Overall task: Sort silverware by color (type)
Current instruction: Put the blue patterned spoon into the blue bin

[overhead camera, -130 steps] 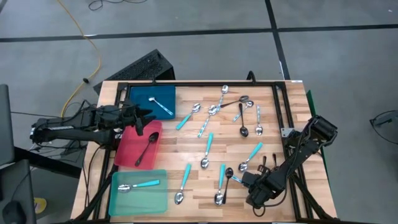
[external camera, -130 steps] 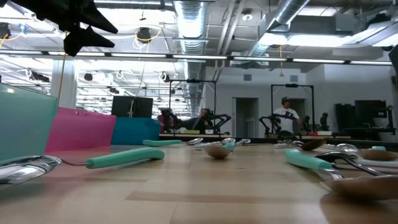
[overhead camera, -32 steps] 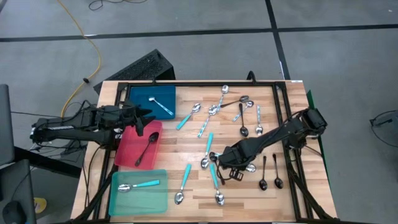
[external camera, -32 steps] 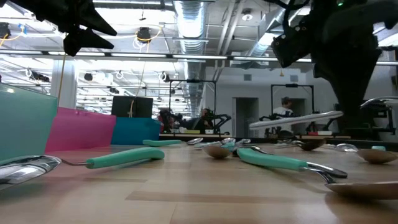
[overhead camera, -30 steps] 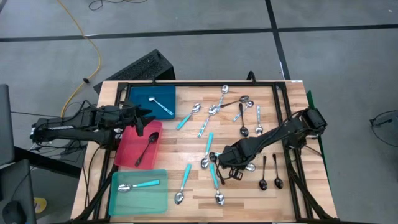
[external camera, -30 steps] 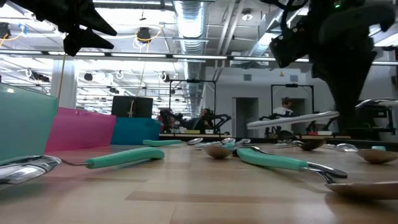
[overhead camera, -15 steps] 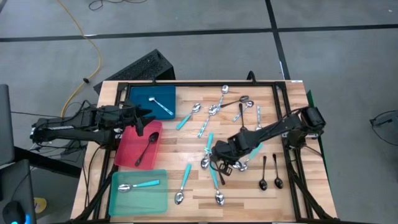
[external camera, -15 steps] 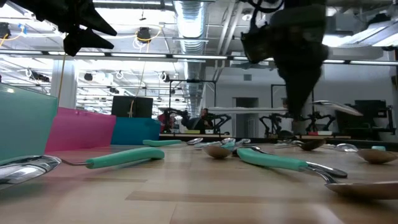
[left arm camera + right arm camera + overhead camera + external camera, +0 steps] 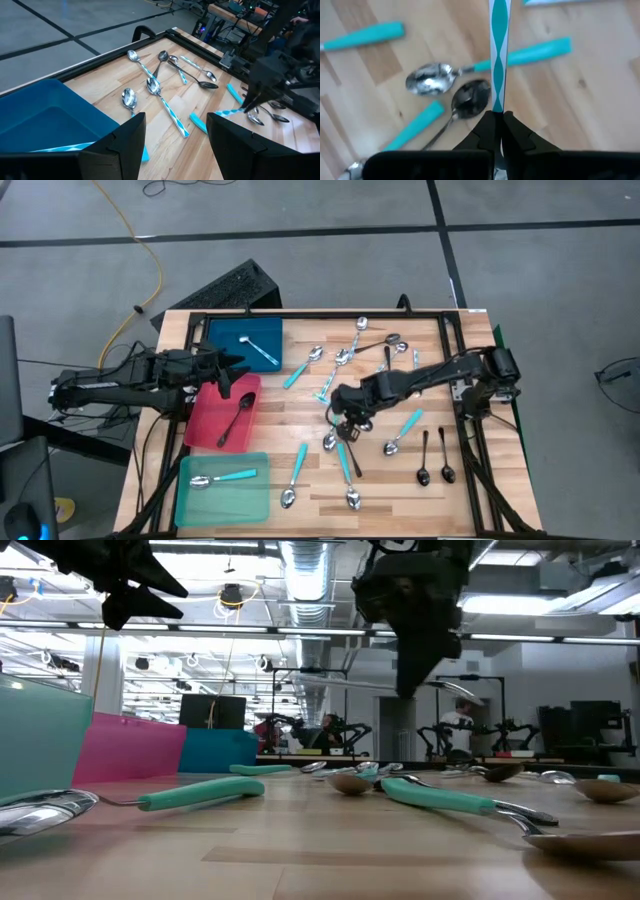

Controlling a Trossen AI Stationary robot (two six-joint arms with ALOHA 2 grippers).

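Since half a second ago the right pincer (image 9: 341,412) has travelled further from the counter's right edge toward the red tray (image 9: 205,426); it now hangs over mid-counter (image 9: 300,402), carrying a spoon clear of the wood.

Right pincer: fingers clamped narrow on a patterned spoon (image 9: 498,55), its handle striped turquoise and white. Hold is near the middle, so both ends jut free; a reasonable grip for carrying, less so for precise placing.

Orientation: in the low view the held spoon (image 9: 350,685) lies roughly level, long axis running sideways from both sides of the pincer. Which end is the bowl I cannot tell.

Left pincer (image 9: 232,367): parked over the gap between the red tray and blue tray (image 9: 222,332), fingers spread wide in the left wrist view, nothing between them.

Judgement: transport step. The blue tray already holds a similar spoon (image 9: 262,350), the red one a black spoon (image 9: 238,416), the teal tray (image 9: 186,496) a turquoise-handled spoon (image 9: 222,478); blue tray is the likely destination.
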